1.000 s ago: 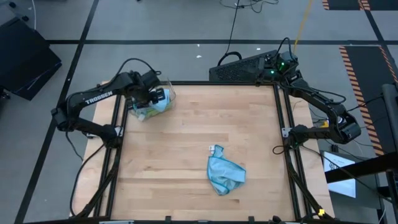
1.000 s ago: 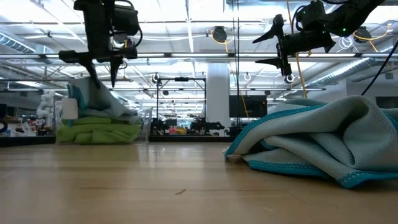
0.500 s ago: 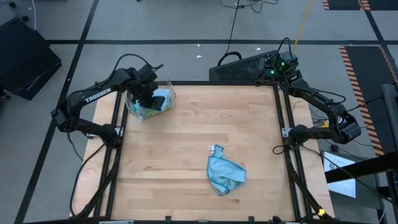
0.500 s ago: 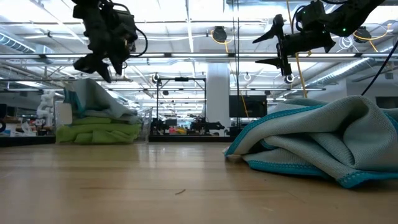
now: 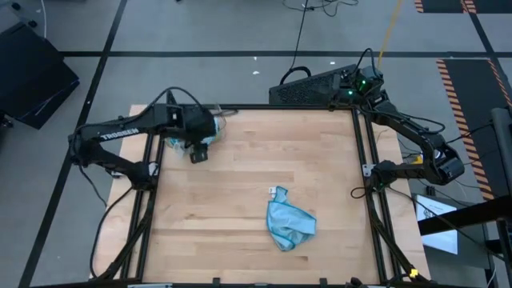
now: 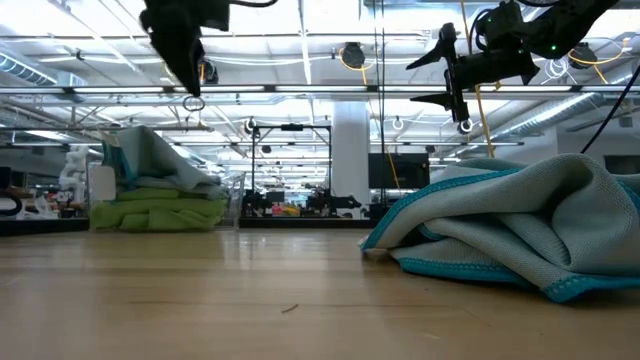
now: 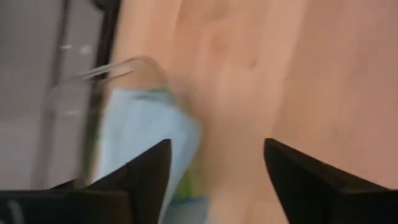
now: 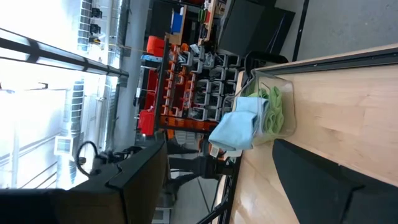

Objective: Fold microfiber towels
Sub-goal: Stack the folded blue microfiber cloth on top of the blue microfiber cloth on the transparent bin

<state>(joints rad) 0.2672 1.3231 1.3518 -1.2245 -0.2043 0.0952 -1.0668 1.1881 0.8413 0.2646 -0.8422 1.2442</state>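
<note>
Left tool [image 5: 198, 154], fingers apart and empty, hangs above the tabletop [image 5: 240, 176] just beside the clear bin [image 6: 165, 195] holding blue and green towels [image 8: 249, 121]. One crumpled blue towel [image 5: 288, 224] lies near the tabletop's front centre. Right tool [image 6: 452, 75], fingers apart, waits raised at the far right corner.

In the high view, the bin [image 5: 210, 122] at the tabletop's far left corner is largely covered by the left arm. The wrist picture is blurred; the towels [image 7: 140, 143] inside are perhaps blue over green.
</note>
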